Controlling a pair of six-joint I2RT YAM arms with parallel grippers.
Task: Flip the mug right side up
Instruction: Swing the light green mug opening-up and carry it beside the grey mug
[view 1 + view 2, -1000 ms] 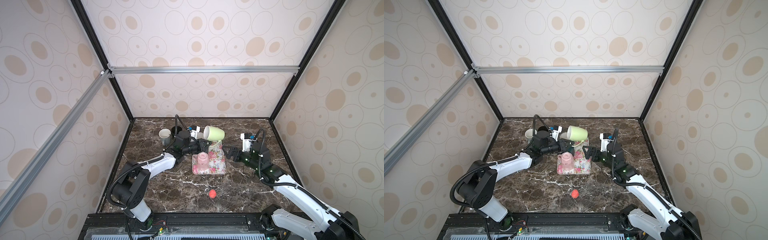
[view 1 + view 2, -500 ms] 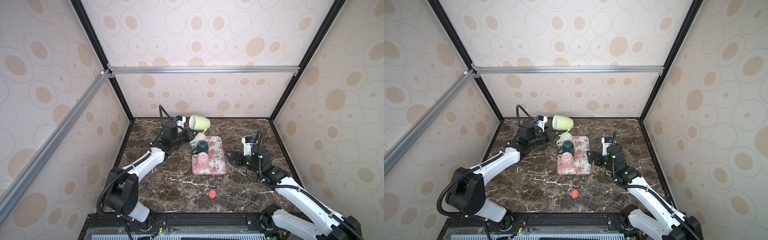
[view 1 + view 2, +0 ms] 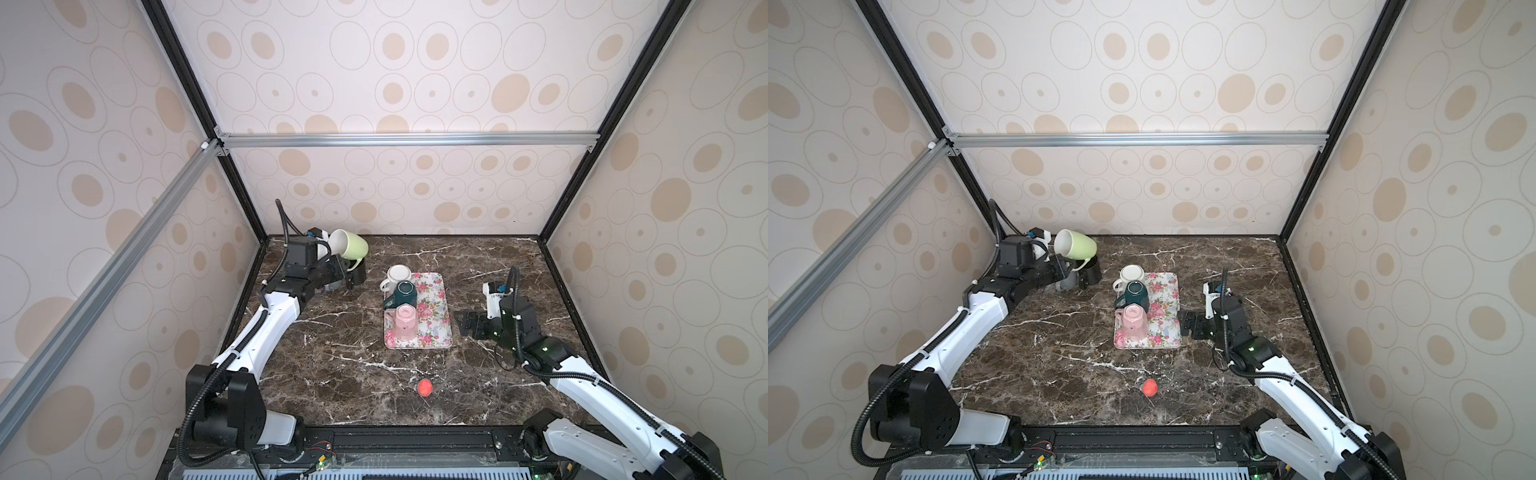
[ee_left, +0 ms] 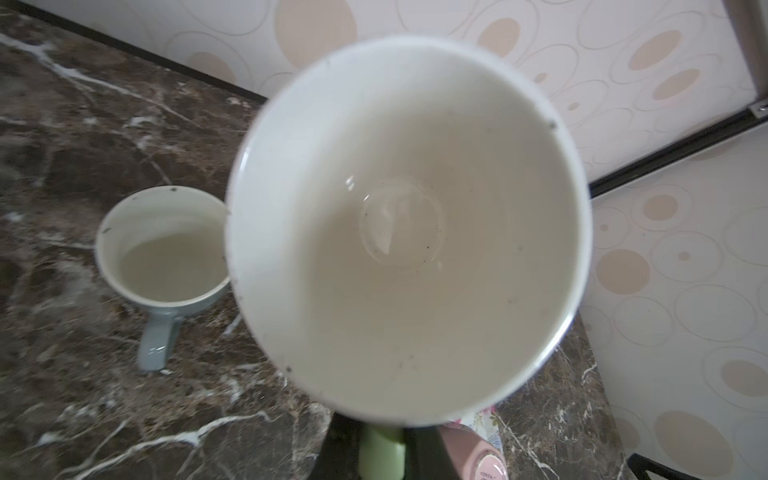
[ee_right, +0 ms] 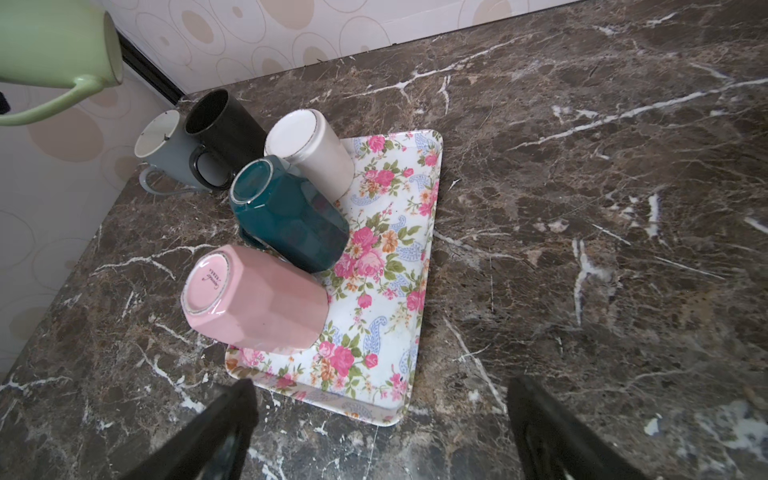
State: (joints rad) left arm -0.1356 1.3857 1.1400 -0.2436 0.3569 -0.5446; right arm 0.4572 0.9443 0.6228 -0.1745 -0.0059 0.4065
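Observation:
The light green mug (image 3: 351, 247) (image 3: 1077, 245) hangs in the air at the back left, tipped on its side with its white mouth facing my left arm. My left gripper (image 3: 348, 272) (image 4: 382, 453) is shut on the mug's green handle, which shows between the black fingers in the left wrist view. The mug's inside (image 4: 407, 224) fills that view. My right gripper (image 3: 467, 326) (image 5: 380, 395) stands open and empty, well above the table just right of the flowered tray (image 3: 436, 328).
On the tray (image 5: 386, 270) a pink mug (image 5: 253, 299), a teal mug (image 5: 291, 220) and a white mug (image 5: 311, 149) stand upside down. A black mug (image 5: 226, 124) and a grey mug (image 4: 166, 249) stand upright below the green mug. A red ball (image 3: 424, 387) lies near the front.
My left arm has carried the green mug from above the tray to the back left corner and kept its mouth toward itself. The right gripper sank a little, staying just right of the tray.

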